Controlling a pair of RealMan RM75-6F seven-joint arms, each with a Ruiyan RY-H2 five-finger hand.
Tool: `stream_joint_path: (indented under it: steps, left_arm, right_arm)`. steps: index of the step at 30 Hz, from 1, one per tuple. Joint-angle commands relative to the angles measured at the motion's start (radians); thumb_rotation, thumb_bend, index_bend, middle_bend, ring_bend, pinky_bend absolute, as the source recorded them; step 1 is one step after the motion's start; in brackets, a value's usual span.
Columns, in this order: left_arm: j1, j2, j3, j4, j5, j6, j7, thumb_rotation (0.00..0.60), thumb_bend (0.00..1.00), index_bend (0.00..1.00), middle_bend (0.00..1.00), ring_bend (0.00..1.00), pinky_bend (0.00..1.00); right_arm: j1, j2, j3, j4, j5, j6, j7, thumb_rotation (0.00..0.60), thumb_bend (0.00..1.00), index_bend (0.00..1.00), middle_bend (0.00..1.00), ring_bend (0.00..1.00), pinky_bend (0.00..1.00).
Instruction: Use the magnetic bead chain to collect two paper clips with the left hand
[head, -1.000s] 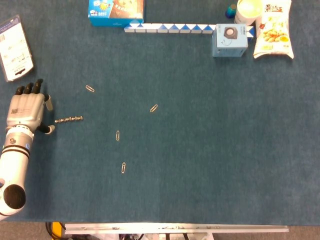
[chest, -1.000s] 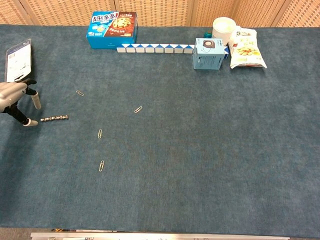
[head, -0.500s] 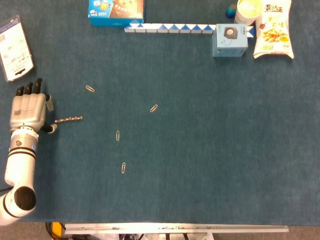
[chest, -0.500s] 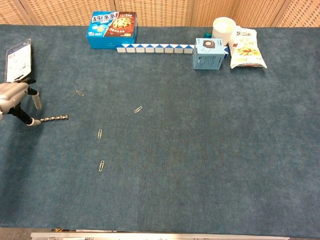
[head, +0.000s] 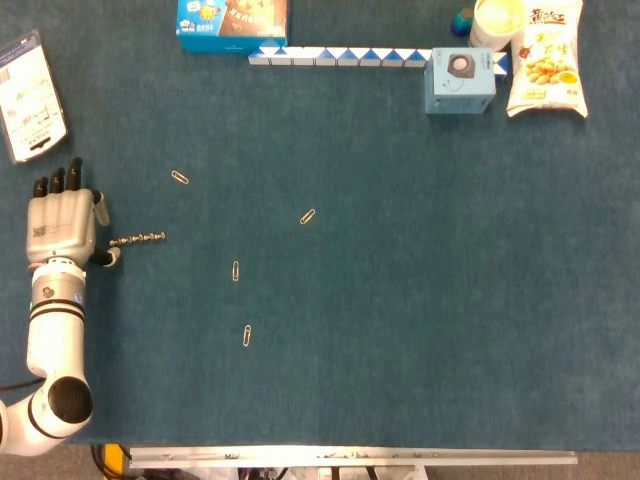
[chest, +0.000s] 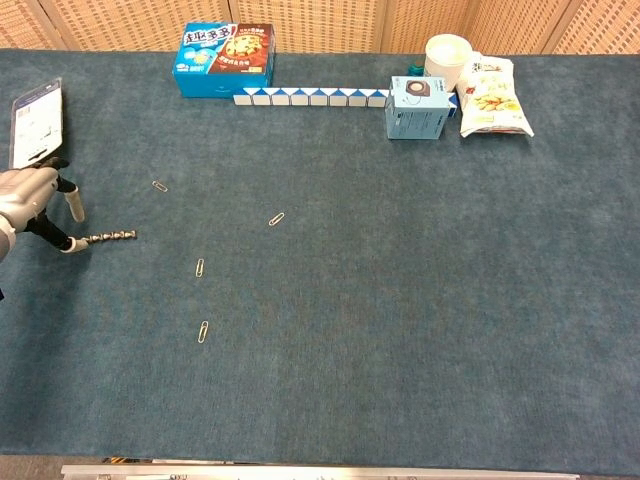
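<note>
The magnetic bead chain (head: 138, 239) (chest: 106, 237) lies flat on the blue cloth at the left, running left to right. My left hand (head: 62, 225) (chest: 28, 198) hovers just left of it, palm down with its fingers apart and nothing held. Its thumb tip (chest: 68, 245) meets the chain's left end. Several paper clips lie loose to the right: one (head: 180, 177) above the chain, one (head: 307, 216) further right, one (head: 235, 270) below, and one (head: 246, 335) nearest the front. My right hand shows in neither view.
A card-backed packet (head: 30, 95) lies behind my left hand. Along the far edge stand a blue snack box (head: 230, 22), a row of blue-white blocks (head: 340, 57), a light blue box (head: 459, 80), a white cup (head: 497, 20) and a snack bag (head: 546, 58).
My left hand has slid right toward the chain, and the thumb tip has closed the gap to its left end. The chain and paper clips have not moved.
</note>
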Motion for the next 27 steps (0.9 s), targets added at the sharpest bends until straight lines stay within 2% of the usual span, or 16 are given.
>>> stream_joint_path:
  steps: [1,27]
  left_arm:
    - [0.001,-0.002,0.000,0.000,0.001,0.000,0.000,0.600,0.17,0.47,0.00,0.00,0.07]
    - [0.003,-0.038,-0.027,0.032,-0.013,-0.012,0.018,0.600,0.17,0.52,0.00,0.00,0.07]
  right_arm:
    - [0.000,0.001,0.000,0.000,0.000,0.001,0.001,0.600,0.00,0.39,0.42,0.39,0.70]
    - [-0.005,0.005,0.002,0.002,-0.003,0.007,0.013,0.600,0.00,0.39,0.42,0.39,0.70]
